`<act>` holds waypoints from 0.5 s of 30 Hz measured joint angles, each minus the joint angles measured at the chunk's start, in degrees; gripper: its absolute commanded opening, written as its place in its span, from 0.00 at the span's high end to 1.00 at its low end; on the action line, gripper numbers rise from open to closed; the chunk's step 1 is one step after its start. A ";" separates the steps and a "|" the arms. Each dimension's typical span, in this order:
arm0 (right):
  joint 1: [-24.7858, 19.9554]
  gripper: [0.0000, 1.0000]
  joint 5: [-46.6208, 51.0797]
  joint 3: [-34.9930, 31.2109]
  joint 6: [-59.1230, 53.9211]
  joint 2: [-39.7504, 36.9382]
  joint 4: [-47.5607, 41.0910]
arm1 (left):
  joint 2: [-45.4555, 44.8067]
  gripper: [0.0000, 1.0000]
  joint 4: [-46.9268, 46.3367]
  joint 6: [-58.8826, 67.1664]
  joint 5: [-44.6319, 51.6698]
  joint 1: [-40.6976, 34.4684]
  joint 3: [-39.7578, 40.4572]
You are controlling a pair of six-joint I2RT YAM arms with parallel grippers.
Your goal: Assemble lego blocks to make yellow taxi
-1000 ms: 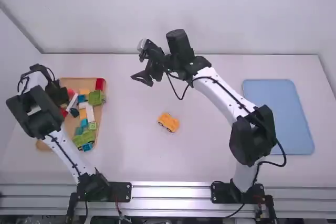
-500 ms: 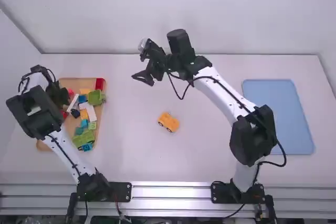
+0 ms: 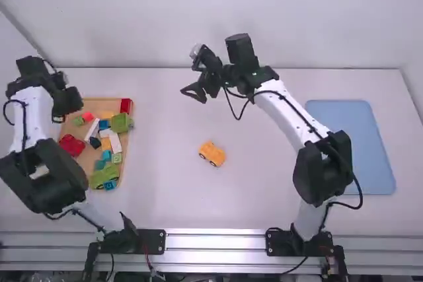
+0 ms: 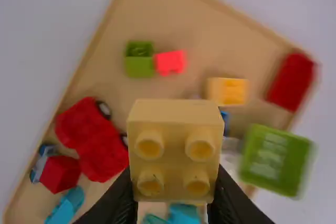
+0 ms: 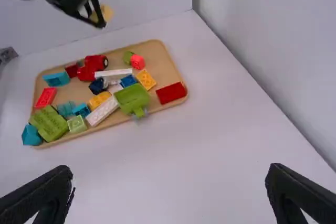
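The left gripper (image 3: pixel 67 102) is closed on a yellow block (image 4: pixel 176 145), one finger on each side, four studs facing the wrist camera. Taking twelve o'clock as straight away from the arms' bases, it is at ten o'clock on the table (image 3: pixel 158 189), up by the far left end of the wooden tray (image 3: pixel 99 104).

The right gripper (image 3: pixel 193 96) has its fingers spread wide with nothing between them. It hangs above the table, between eleven and twelve o'clock from the yellow car (image 3: pixel 212 154), which sits alone near the middle, its wheels to one side.

The tray lies over at nine o'clock, well apart from the car. Inside it, I see a red car (image 3: pixel 71 144) at nine o'clock, and a small green piece (image 3: pixel 78 121) beside a pink one (image 3: pixel 87 117) toward eleven. A red brick (image 3: pixel 125 105) is at one o'clock, with a green bucket (image 3: pixel 121 122) just nearer the bases. White bricks (image 3: pixel 115 142) and an orange one (image 3: pixel 105 143) lie about the middle, and a long green piece (image 3: pixel 104 175) is down by six. At three o'clock on the table lies a flat blue mat (image 3: pixel 350 146).
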 measured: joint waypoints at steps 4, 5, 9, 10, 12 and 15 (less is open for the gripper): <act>0.13 0.02 -0.09 0.04 -2.14 -0.02 -3.08 | -5.40 0.98 3.69 5.97 1.99 -10.01 -6.75; -0.02 0.02 -0.13 0.04 -2.45 -0.09 -4.55 | -5.53 0.98 4.61 8.48 2.60 -13.73 -9.40; -1.88 0.02 0.07 -0.09 -4.22 -1.16 -8.57 | -5.11 0.95 4.50 17.42 4.79 -22.38 -16.22; -2.47 0.02 0.28 -0.37 -4.44 -1.73 -8.74 | -5.03 0.91 4.57 19.91 5.27 -24.28 -17.62; -4.39 0.02 0.90 -2.32 -4.66 -4.33 -8.63 | -4.98 0.88 4.83 25.24 6.29 -28.17 -20.15; -7.45 0.02 1.60 -8.26 -4.59 -11.08 -6.34 | -4.96 0.94 5.31 35.12 7.19 -34.62 -23.56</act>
